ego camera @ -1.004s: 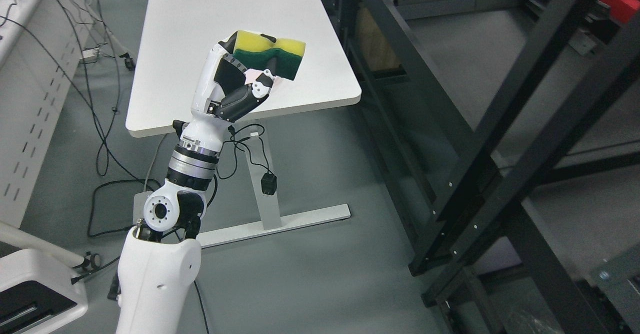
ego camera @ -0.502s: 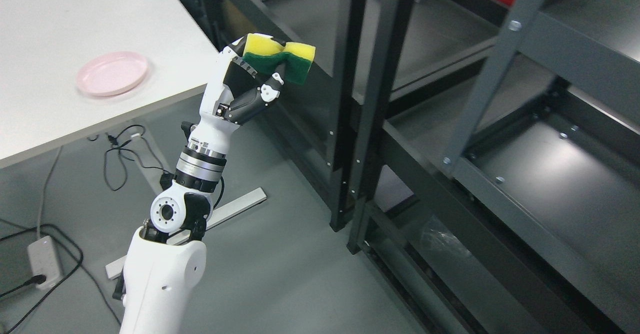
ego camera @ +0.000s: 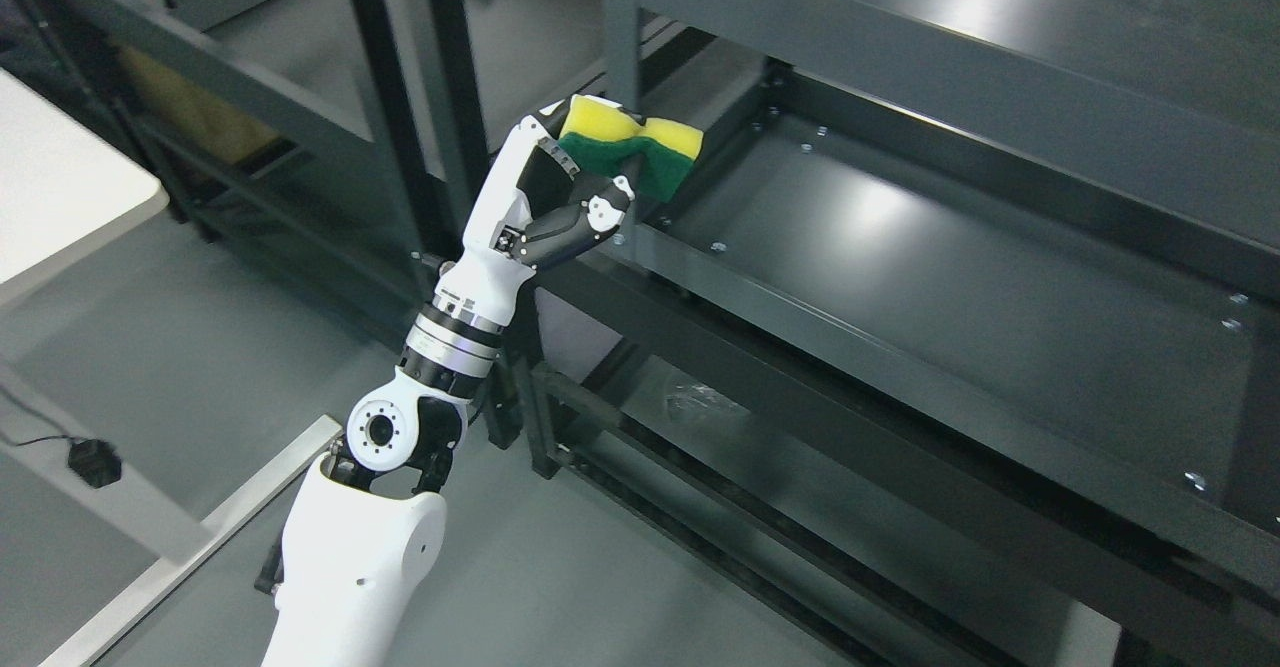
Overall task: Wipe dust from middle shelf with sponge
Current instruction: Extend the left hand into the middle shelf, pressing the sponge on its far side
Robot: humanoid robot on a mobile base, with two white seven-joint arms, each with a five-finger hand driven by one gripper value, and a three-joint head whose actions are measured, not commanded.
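Note:
My left hand [ego camera: 570, 182] is raised at the upper middle of the head view, its fingers shut on a yellow and green sponge [ego camera: 635, 152]. The sponge hangs in the air at the left front corner of the dark metal rack, just beside the upright post [ego camera: 620, 37]. The middle shelf [ego camera: 960, 287] is a dark, glossy tray stretching to the right of the sponge. The sponge does not touch its surface. My right arm is out of view.
The top shelf [ego camera: 1000, 57] overhangs the middle one. A crumpled clear plastic piece [ego camera: 700, 405] lies on the floor under the rack. A white table corner [ego camera: 60, 207] stands at the left, with its foot bar [ego camera: 190, 537] on the grey floor.
The camera has swung right: the table and pink plate slid out to the left and the rack now fills the view. My left hand, still holding the sponge, is now at the middle shelf's left corner.

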